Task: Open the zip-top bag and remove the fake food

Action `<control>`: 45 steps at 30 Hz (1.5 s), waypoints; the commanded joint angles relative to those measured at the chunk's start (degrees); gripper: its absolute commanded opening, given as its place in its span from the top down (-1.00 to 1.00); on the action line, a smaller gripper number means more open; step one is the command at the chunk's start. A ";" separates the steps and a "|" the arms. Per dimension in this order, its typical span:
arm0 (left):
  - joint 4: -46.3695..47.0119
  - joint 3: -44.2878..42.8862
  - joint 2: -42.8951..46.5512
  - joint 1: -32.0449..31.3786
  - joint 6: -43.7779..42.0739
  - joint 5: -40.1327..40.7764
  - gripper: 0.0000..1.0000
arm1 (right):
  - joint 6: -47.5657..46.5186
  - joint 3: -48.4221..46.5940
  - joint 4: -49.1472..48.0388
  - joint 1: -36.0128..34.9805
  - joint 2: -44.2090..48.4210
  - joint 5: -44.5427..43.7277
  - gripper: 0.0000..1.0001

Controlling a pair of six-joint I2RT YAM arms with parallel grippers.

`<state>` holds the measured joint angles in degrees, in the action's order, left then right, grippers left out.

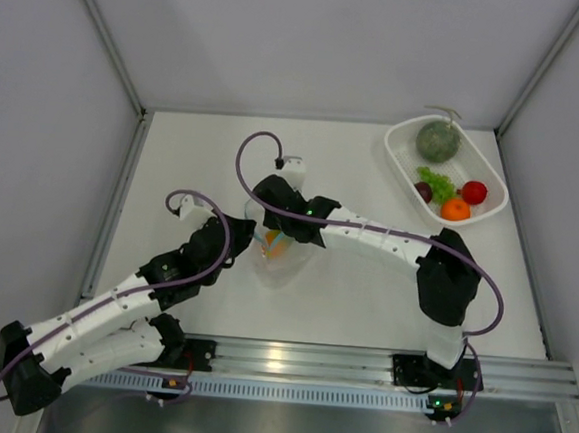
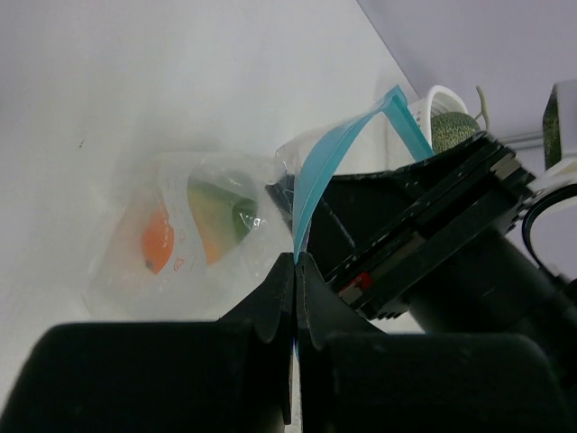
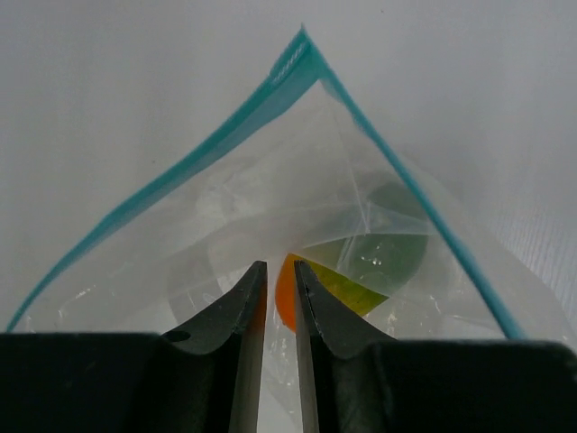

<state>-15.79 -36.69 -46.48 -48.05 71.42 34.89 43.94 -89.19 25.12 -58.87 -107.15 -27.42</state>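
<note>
The clear zip-top bag [image 1: 288,262] lies mid-table with its mouth pulled open. My left gripper [image 2: 296,257] is shut on the light blue zip strip [image 2: 335,153] and holds that edge up. My right gripper [image 3: 279,264] reaches into the open mouth between the two blue strips [image 3: 225,135], its jaws a narrow gap apart. An orange and green piece of fake food [image 3: 325,284] sits in the bag at the right fingertips; its orange edge shows in the gap, not pinched. From the left wrist, that piece [image 2: 158,239] shows through the plastic. Seen from above, both grippers [image 1: 250,235] [image 1: 273,233] meet at the bag.
A white basket [image 1: 400,145] at the back right holds a grey-green melon [image 1: 438,141], a leafy green piece [image 1: 435,178], a dark red piece [image 1: 423,191], a red ball [image 1: 474,192] and an orange ball [image 1: 456,209]. Walls close the table on three sides.
</note>
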 commanded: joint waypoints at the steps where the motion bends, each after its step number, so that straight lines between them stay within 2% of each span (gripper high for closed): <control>1: 2.61 0.65 0.43 -0.29 3.11 3.07 1.00 | 1.76 1.03 -3.06 -1.95 0.37 -1.33 0.62; 5: 2.70 0.21 -0.54 -0.46 3.38 3.25 1.00 | 2.20 1.56 -2.80 -1.95 -1.65 -1.67 0.56; 11: 2.52 0.47 -0.19 -1.08 3.03 3.34 1.00 | 3.25 1.73 -2.98 -0.11 -3.41 -1.67 0.35; 22: 2.52 1.62 1.04 -1.25 3.20 3.34 1.00 | 3.96 1.82 -3.59 2.62 -8.33 1.93 0.22; 29: 2.52 2.06 0.16 -1.34 2.94 2.90 1.00 | 3.87 1.47 -2.45 4.73 -10.18 2.46 -0.11; 32: 2.52 2.50 0.34 -1.34 2.59 2.99 1.00 | 2.29 0.42 -0.18 5.26 -10.53 2.11 -0.16; 39: 2.52 3.20 0.34 -1.34 2.59 2.99 1.00 | -1.58 0.07 4.57 4.82 -9.57 -2.20 -0.14; 45: 2.52 2.76 0.34 -1.43 2.41 2.81 1.00 | -2.20 0.86 4.76 5.17 -11.93 -1.41 -0.17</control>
<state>-15.09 -33.95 -46.28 -49.23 73.65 36.95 42.59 -87.85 27.00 -54.94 -116.16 -28.18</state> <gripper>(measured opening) 0.016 0.580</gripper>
